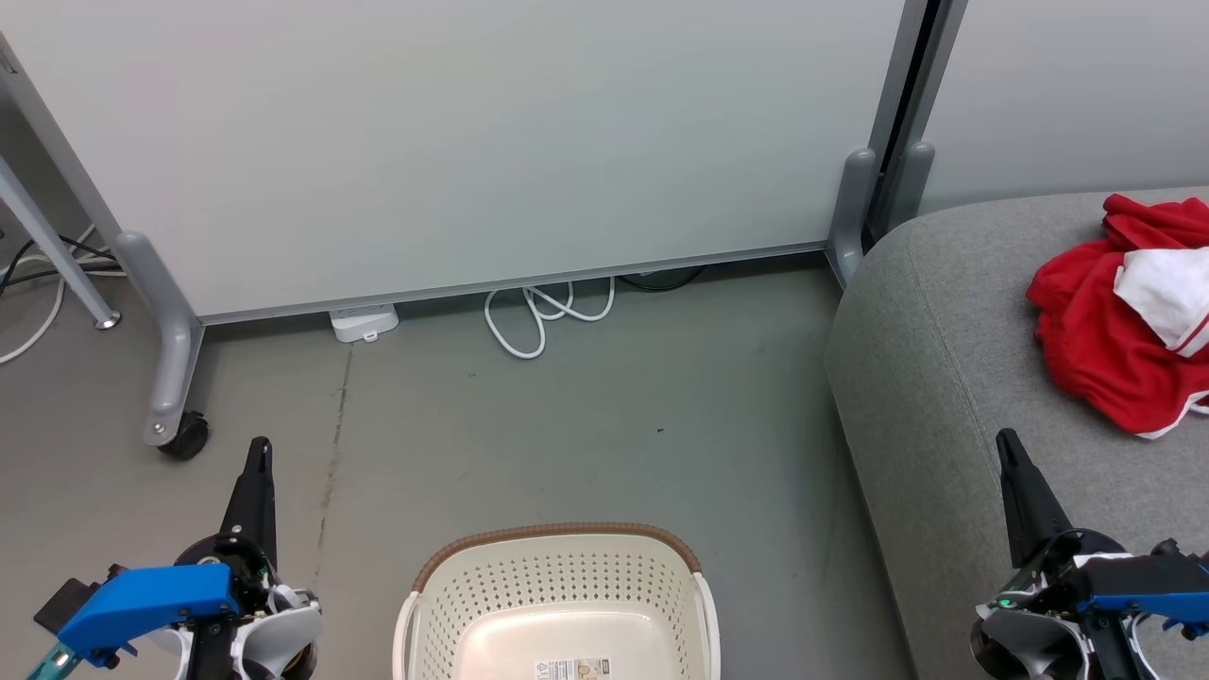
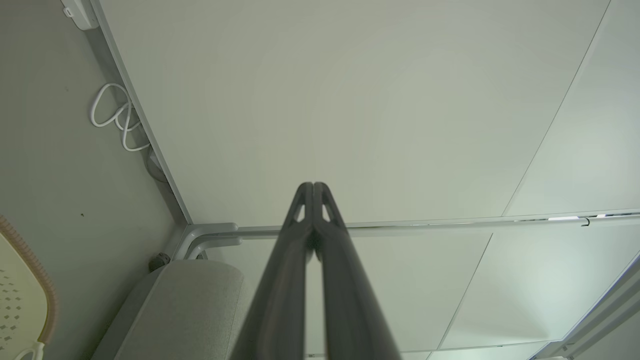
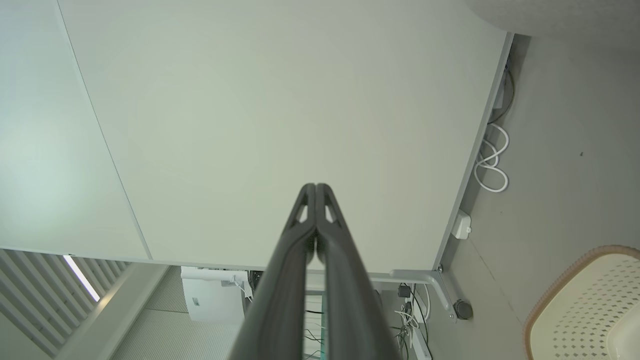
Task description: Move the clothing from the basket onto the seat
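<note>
Red clothing with a white panel and striped trim lies bunched on the grey sofa seat at the right. The cream perforated basket with its brown rim stands on the floor at bottom centre, and what shows of its inside holds only a label. My left gripper is at lower left, left of the basket, fingers pressed together and holding nothing. My right gripper is at lower right over the sofa's front part, shut and empty too. The basket rim also shows in the right wrist view.
A pale grey wheeled partition panel stands behind the basket, its caster at the left. A white cable loop and a white power strip lie at its base. Grey floor spreads between panel, basket and sofa.
</note>
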Robot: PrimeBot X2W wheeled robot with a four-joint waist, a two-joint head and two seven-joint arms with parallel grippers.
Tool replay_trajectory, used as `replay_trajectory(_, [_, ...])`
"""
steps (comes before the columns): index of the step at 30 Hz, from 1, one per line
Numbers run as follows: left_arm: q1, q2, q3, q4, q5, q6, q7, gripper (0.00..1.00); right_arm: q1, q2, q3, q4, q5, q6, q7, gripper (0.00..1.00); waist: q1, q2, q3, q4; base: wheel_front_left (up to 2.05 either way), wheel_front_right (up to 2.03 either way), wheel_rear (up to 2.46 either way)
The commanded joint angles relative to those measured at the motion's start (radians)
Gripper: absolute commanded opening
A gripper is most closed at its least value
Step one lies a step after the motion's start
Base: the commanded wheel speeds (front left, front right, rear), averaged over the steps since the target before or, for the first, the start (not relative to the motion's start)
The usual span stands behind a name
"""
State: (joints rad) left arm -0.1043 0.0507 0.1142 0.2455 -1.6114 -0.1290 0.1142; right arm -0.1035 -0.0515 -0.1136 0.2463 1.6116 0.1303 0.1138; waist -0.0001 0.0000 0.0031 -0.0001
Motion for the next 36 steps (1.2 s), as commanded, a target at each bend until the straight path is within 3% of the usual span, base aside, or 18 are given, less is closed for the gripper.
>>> replay_trajectory(1, [-0.010, -0.001, 0.003, 0.000, -0.003, -0.004, 0.004, 0.00, -0.010, 0.002, -0.001, -0.002, 0.002, 0.001, 0.005, 0.00, 0.0001, 0.0000, 0.000, 0.000, 0.00, 0.00, 0.00])
replay_trajectory(36, [-0.009, -0.001, 0.002, 0.000, -0.003, -0.004, 0.004, 0.00, -0.010, 0.002, -0.001, -0.002, 0.003, 0.001, 0.004, 0.00, 0.0001, 0.0000, 0.000, 0.000, 0.00, 0.00, 0.00])
